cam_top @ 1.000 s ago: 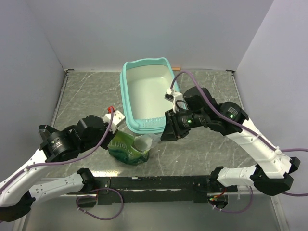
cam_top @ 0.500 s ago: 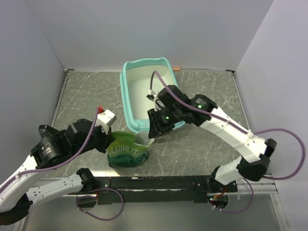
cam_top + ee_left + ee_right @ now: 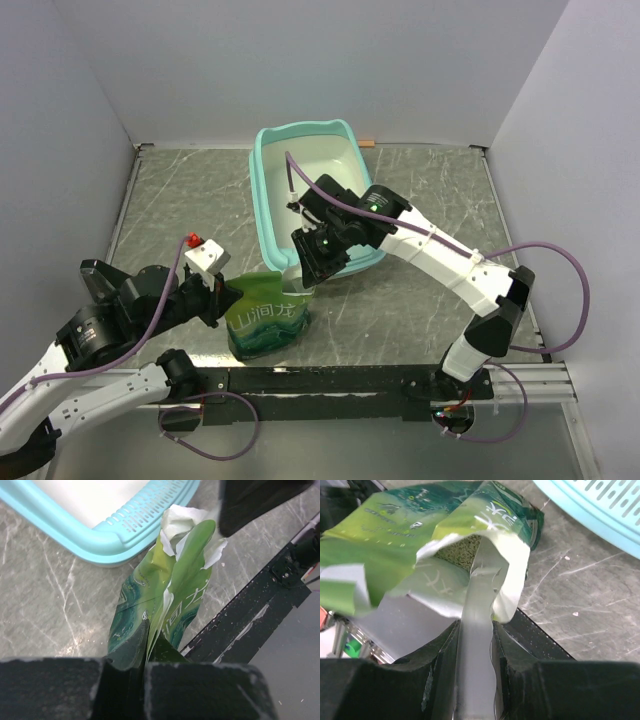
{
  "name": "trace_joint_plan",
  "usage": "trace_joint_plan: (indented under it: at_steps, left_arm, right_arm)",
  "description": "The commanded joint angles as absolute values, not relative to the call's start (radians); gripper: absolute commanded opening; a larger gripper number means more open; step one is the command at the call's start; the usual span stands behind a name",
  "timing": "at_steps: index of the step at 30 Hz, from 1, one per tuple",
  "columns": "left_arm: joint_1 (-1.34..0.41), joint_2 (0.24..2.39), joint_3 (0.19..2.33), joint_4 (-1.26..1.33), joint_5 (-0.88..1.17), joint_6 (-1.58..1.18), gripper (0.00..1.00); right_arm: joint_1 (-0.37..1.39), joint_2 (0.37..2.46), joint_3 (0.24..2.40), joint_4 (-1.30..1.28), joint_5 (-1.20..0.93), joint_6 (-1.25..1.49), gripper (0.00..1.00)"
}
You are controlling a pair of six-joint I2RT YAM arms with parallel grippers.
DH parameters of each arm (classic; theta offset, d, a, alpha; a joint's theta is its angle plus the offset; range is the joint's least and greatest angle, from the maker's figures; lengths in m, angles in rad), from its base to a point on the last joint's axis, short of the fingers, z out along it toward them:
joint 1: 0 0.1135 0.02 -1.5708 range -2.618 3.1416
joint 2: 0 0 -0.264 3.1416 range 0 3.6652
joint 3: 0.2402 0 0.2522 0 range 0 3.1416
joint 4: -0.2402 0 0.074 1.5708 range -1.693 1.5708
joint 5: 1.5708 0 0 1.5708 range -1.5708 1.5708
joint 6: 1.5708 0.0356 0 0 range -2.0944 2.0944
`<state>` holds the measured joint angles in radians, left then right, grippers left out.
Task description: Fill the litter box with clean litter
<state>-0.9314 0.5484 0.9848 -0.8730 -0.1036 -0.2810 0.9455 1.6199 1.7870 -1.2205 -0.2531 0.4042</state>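
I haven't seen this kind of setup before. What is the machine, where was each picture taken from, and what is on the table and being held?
The machine is two robot arms, a left arm and a right arm, bolted at the near edge of a table. One picture comes from a fixed camera above and behind them. The other two come from a camera on each wrist. On the table are a turquoise litter box, whose visible inside is bare, and a green bag. The left gripper is shut on the bag's edge. The right gripper is shut on a clear scoop, which reaches into the bag's open mouth, where clean litter shows.
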Motion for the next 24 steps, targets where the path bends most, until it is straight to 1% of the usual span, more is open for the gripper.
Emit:
trace_joint_plan:
  at_steps: [1,3,7,11,14,15,19,24]
  left_arm:
    - [-0.934,0.532,0.983,-0.703,-0.063,-0.206,0.01]
    - [-0.934,0.572,1.008,-0.716,-0.046,-0.154,0.01]
    - [-0.934,0.621,1.011,-0.707,0.029,-0.051,0.01]
    - [-0.933,0.589,0.967,-0.643,0.121,0.026,0.01]
    - [-0.933,0.568,0.927,-0.611,0.126,0.022,0.01]
    - [-0.934,0.566,0.916,-0.606,0.133,0.017,0.01]
    - [-0.934,0.581,0.893,-0.58,0.156,0.008,0.01]
    - [-0.939,0.641,0.885,-0.583,0.129,0.008,0.01]
  right_arm:
    - [0.943,1.652,1.807,-1.296,-0.325,0.365,0.0]
    - [0.939,1.654,1.81,-1.302,-0.357,0.351,0.0]
    - [0.907,1.641,1.741,-1.252,-0.445,0.334,0.0]
    - [0.887,1.64,1.672,-1.187,-0.512,0.31,0.0]
    - [0.881,1.641,1.602,-1.103,-0.558,0.313,0.0]
    - [0.873,1.64,1.545,-1.076,-0.575,0.316,0.0]
    - [0.848,1.606,1.396,-0.864,-0.708,0.336,0.0]
    - [0.83,1.559,1.2,-0.645,-0.843,0.405,0.0]
